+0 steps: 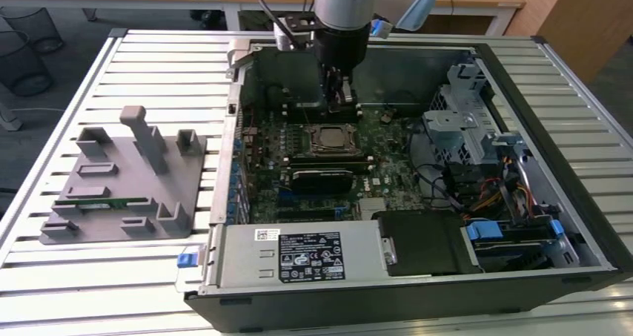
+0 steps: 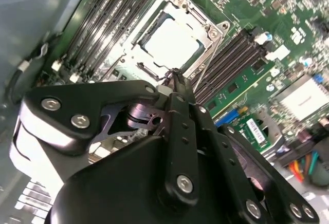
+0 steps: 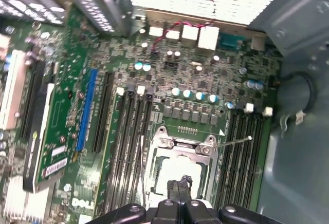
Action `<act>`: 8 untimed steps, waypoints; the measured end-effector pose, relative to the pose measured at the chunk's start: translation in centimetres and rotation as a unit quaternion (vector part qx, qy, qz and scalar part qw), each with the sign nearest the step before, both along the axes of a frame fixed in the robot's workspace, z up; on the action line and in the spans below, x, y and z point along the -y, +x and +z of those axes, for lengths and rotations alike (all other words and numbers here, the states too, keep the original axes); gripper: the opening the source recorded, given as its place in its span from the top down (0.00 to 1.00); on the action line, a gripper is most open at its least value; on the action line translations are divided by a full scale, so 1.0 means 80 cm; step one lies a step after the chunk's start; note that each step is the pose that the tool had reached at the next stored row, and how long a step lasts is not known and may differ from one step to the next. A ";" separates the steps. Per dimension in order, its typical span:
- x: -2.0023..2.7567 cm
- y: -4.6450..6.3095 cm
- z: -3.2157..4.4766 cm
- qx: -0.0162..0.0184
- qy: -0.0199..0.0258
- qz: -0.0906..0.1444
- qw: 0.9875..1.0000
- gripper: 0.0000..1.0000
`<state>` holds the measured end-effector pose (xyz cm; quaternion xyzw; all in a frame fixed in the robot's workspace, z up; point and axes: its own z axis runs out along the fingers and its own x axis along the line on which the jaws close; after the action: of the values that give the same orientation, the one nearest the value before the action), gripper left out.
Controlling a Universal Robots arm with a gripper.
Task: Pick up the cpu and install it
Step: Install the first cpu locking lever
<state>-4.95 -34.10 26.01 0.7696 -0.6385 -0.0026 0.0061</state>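
Toward the tabletop's edge at the exterior view's left: grey rack, with a green memory stick lying in one of its slots. Across the middle and over to the opposite edge: open case, motherboard flat on its floor.

Over the motherboard, the gripper. Hangs above the socket, apart from it, fingers closed tip to tip and holding nothing.

In the socket, the cpu. Lies flat, silver top up, well apart from the rack. Edges square with the metal frame and parallel to the memory slots on either side. Square, so no long axis worth naming. Marked corner: cannot tell.

Further toward the exterior view's right: drive cage and a knot of cables.

Likely trouble: a scraped silver top or a snagged frame, from any drop or sideways drift of fingertips this close over the cpu. Thin rod slanting off the frame, possibly an unhooked lever. If so, cpu probably unclamped and liable to shift in the socket at a nudge.
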 end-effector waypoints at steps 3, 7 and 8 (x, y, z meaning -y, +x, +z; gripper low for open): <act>0.0000 0.000 0.0000 0.000 0.000 0.023 1.000 0.89; 0.0000 0.000 -0.0001 0.000 0.000 0.048 0.999 0.89; 0.0000 0.000 -0.0001 0.000 0.000 0.055 0.999 0.89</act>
<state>-4.95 -34.10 26.00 0.8033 -0.5956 -0.0023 0.0062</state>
